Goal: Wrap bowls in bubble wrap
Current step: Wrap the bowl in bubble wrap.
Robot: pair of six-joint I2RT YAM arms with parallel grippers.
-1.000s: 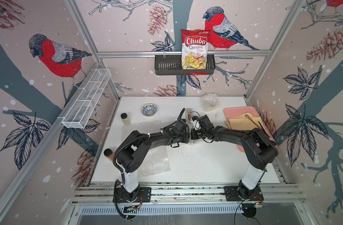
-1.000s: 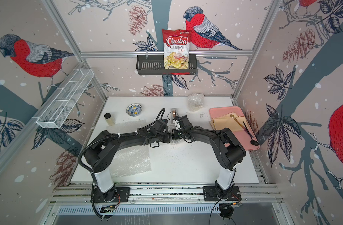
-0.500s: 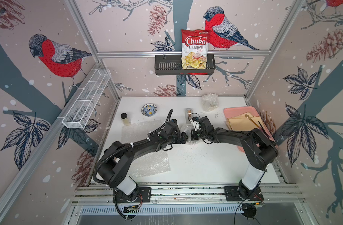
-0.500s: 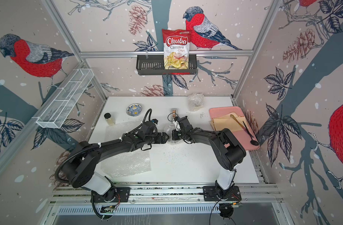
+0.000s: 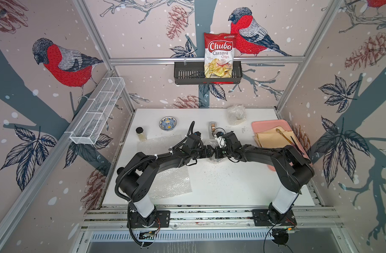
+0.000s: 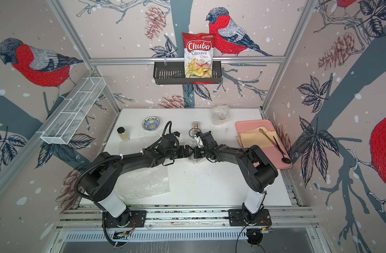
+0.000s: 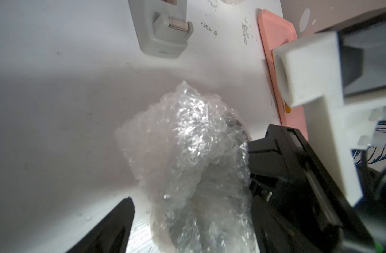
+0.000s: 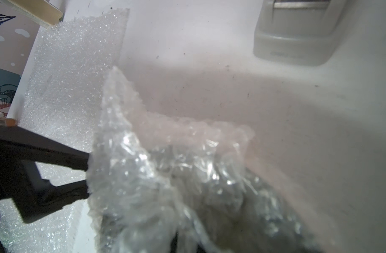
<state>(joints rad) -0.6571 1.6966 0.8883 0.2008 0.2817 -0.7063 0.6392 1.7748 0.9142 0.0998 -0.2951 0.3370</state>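
Nearest, a flat sheet [image 5: 170, 181] of bubble wrap lies on the white table [image 5: 242, 186], partly under the left arm. At mid-table both grippers meet at a crumpled bubble-wrap bundle [image 7: 187, 153]. A dark shape shows inside it, but which bowl it is cannot be told. The left gripper [image 8: 87, 177] has its jaws apart, tips at the bundle's edge, holding nothing. The right gripper [image 5: 217, 152] is closed, pinching the bundle. Beyond lie a jar [image 5: 141, 133], a tape dispenser [image 5: 212, 129] and a pink tray [image 5: 260, 124]. Farther back sit the blue-and-yellow bowl [image 5: 168, 123], unwrapped, and a second bundle [image 5: 236, 114].
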